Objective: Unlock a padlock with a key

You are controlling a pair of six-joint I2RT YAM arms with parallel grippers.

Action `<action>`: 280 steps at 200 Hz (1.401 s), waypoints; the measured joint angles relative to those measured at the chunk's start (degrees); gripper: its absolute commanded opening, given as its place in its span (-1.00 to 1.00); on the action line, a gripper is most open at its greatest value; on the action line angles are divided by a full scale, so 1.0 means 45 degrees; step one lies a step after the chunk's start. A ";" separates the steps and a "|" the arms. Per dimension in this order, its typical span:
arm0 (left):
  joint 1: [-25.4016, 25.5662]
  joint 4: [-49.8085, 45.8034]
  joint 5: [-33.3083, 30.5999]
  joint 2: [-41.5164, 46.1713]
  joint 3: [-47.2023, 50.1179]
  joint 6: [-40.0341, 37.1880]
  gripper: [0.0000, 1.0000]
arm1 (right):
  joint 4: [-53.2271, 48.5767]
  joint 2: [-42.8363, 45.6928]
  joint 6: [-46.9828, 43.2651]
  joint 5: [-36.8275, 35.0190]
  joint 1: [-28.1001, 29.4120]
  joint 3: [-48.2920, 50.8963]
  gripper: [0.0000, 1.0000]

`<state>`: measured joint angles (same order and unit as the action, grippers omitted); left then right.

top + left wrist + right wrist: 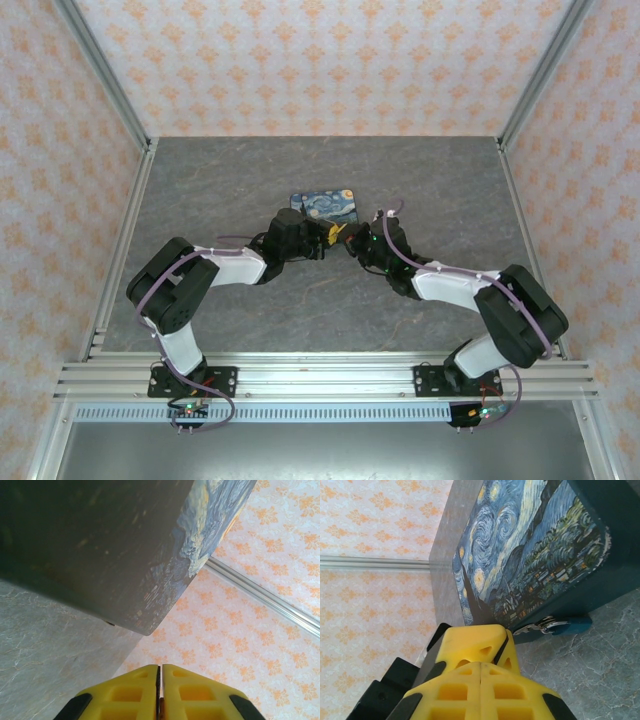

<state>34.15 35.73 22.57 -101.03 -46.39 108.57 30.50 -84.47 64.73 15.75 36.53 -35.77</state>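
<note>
The padlock (566, 626), a tiny teal piece, hangs on the front of the dark blue swirly-patterned box (535, 545). A thin silvery piece that looks like the key (532, 628) runs from it toward my left gripper (503, 641), whose yellow fingers are pressed together at that piece's end. Seen from the left wrist, the left gripper (161, 668) is shut with a thin dark sliver between its pads, under the box's side (100, 540). My right gripper (480, 669) is shut with nothing in it, just behind the left fingers. Both grippers (328, 238) (351, 241) meet at the box's near side (325, 205).
The box stands mid-table on the grey stone-patterned surface (240, 170). Patterned orange walls and aluminium frame rails (525, 80) close in the table on three sides. Both arms arch inward from the near rail (320, 375).
</note>
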 measured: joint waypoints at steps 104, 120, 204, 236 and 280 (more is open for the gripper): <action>-0.0034 -0.0879 -0.0180 0.0384 0.0092 -0.1190 -1.00 | -0.0588 0.1171 -0.0112 -0.0418 0.0000 0.0282 -1.00; -0.0097 -0.1554 -0.0301 0.0821 0.0087 -0.1953 -1.00 | -0.0593 0.1268 -0.0160 -0.0476 0.0000 0.0432 -0.95; -0.0267 -0.4133 -0.0991 0.2992 -0.0826 -0.9704 -1.00 | -0.0743 0.1418 -0.0855 -0.0121 -0.0049 0.1049 -0.02; -0.0253 -0.5158 -0.0505 0.2909 -0.1229 -1.1079 -1.00 | -0.0719 0.1588 -0.1277 0.0219 -0.0049 0.1054 -0.02; 0.0831 -0.7664 -0.0534 0.2497 -0.1923 -1.3357 -1.00 | -0.2030 0.2822 -0.1812 -0.0063 -0.0049 0.1253 -0.02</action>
<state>37.89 1.23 20.16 -89.80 -55.05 48.47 21.37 -71.77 56.58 15.46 36.32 -30.13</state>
